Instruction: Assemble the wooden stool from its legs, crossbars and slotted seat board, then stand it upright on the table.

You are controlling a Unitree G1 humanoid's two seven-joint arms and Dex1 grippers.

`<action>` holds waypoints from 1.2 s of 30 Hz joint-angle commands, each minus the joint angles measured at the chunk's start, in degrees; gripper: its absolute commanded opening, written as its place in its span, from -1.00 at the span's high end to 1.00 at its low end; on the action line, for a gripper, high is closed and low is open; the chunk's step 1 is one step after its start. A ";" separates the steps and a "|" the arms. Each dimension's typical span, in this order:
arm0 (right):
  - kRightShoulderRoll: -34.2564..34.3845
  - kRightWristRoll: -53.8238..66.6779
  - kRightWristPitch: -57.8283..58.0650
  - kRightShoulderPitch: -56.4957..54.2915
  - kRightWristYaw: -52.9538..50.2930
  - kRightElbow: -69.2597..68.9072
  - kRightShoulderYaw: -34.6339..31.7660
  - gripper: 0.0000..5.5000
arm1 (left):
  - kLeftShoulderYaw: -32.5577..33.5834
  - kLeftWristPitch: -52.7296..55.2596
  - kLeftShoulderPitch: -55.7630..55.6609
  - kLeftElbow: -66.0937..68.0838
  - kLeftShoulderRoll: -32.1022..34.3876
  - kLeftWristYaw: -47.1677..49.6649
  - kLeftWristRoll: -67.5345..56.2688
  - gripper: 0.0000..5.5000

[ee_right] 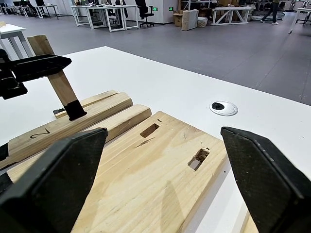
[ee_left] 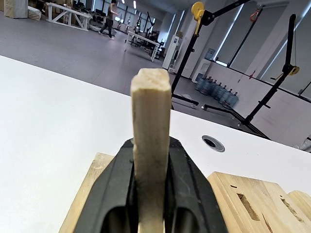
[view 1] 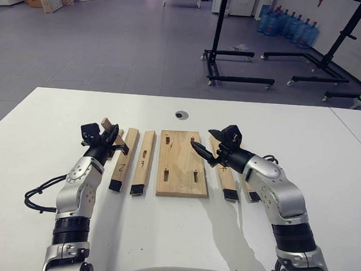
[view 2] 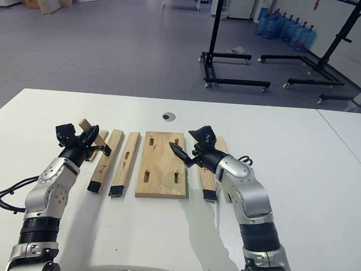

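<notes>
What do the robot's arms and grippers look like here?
The left arm and right arm have rounded silver-grey shells with black ribbed bands. The left gripper and right gripper are black with tapered fingers. A black cable loops off the left arm.

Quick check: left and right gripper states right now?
Left gripper: closed on a black-tipped light wooden bar.
Right gripper: open, empty, over the slotted wooden seat board.

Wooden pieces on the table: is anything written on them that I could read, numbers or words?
"2": handwritten on the second leg left of the seat board.
First leg left of it: a pencilled mark, too small to read.
Leg beside the right hand: a mark, blurred.
Wooden piece in the left hand: nothing legible.
</notes>
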 commanded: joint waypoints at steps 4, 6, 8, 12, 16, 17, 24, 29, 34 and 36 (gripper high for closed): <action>-0.15 -0.68 -0.42 -0.62 -0.17 0.62 0.31 -0.56 | -4.31 -4.60 1.54 2.26 1.17 1.62 9.36 0.86; -0.15 -0.67 -0.38 -0.51 -0.20 0.48 0.33 -0.56 | -4.75 -5.72 1.84 2.68 1.32 1.83 11.10 0.86; -0.12 -0.64 -0.31 -0.40 -0.23 0.35 0.39 -0.56 | -4.88 -6.48 2.11 3.14 1.29 1.71 12.11 0.86; -0.06 -0.69 -0.29 -0.35 -0.25 0.31 0.57 -0.56 | -5.87 -7.37 3.03 3.22 1.60 0.99 13.87 0.86; -0.07 -0.74 -0.28 -0.16 -0.41 0.15 0.65 -0.56 | -7.28 -8.69 3.78 3.82 1.60 1.06 15.91 0.86; -0.06 -0.74 -0.28 -0.11 -0.45 0.12 0.67 -0.56 | -7.45 -8.87 3.93 4.07 1.52 1.02 16.11 0.86; 0.04 -0.67 -0.37 -0.04 -0.66 0.22 0.82 -0.56 | -7.73 -9.34 4.05 4.99 1.20 1.09 16.30 0.86; 0.16 -0.57 -0.38 -0.16 -0.66 0.29 0.78 -0.56 | -7.13 -8.91 3.53 4.42 0.83 1.30 15.42 0.53; 0.34 -0.63 -0.42 -0.35 -0.79 0.50 0.72 -0.56 | -6.64 -7.71 2.78 2.65 0.95 1.55 14.76 0.41; 0.36 -0.64 -0.35 -0.53 -0.86 0.55 0.67 -0.56 | -6.56 -6.67 2.43 0.64 1.10 1.72 14.70 0.41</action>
